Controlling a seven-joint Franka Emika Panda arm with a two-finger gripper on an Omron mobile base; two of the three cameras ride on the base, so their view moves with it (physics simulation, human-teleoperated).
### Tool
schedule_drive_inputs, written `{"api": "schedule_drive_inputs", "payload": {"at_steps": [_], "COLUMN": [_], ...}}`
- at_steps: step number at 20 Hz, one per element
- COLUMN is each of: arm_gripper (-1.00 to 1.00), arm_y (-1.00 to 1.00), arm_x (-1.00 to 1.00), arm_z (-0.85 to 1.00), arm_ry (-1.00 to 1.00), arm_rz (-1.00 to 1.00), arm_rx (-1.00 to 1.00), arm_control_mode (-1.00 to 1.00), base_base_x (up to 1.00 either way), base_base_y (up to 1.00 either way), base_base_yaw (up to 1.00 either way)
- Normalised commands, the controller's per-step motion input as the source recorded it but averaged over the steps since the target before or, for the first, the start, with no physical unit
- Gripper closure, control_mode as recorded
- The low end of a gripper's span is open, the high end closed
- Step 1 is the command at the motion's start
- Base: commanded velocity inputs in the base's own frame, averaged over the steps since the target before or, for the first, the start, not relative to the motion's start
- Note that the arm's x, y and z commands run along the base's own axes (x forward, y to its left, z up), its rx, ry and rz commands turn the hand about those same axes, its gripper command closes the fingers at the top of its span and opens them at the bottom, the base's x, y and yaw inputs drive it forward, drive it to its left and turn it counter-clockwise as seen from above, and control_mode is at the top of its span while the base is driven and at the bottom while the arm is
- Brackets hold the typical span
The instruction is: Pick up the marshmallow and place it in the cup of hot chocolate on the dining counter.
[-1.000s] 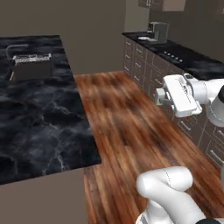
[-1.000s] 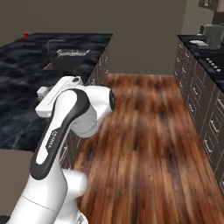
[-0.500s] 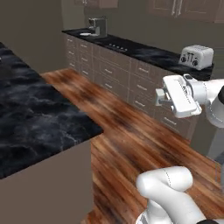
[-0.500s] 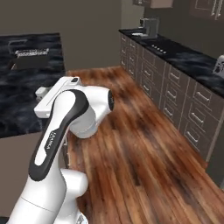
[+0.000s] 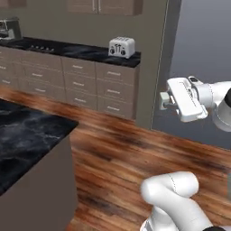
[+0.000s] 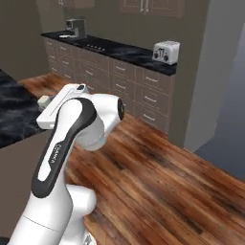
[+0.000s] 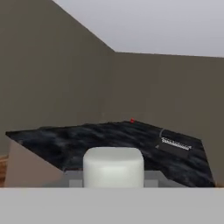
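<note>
Off-white and soft-edged, the marshmallow (image 7: 113,167) sits at the bottom centre of the hand view, pinched between the fingers, which are held wide apart around it. Behind it in that view stretches a dark marbled tabletop (image 7: 109,140) with a sink (image 7: 176,144) set into it toward the right and a small red speck (image 7: 132,120) at its far edge, plain grey-brown walls beyond.

From the left base view the white hand (image 5: 182,99) hangs at the right of the frame above a wooden floor (image 5: 135,158). A corner of the black tabletop (image 5: 27,140) fills the lower left. Along the back wall runs a row of drawers under a dark counter, with a white toaster (image 5: 122,46) on it and a coffee machine (image 6: 75,26) at the far end in the right base view.
</note>
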Motion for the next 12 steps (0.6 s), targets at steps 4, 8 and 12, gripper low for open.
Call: {"api": "schedule_drive_inputs", "payload": {"at_steps": [4, 8, 12], "arm_gripper": [1.00, 1.00, 1.00], "arm_y": [0.00, 0.00, 0.00], "arm_x": [0.00, 0.00, 0.00], "arm_z": [0.00, 0.00, 0.00], "arm_ry": [0.00, 0.00, 0.00], "arm_rz": [0.00, 0.00, 0.00], "arm_rx": [0.00, 0.00, 0.00], "arm_control_mode": [1.00, 1.00, 1.00], "base_base_x": [-0.95, -1.00, -1.00], "base_base_y": [0.68, 0.76, 0.97], "base_base_yaw": [-0.75, -0.67, -0.47]}}
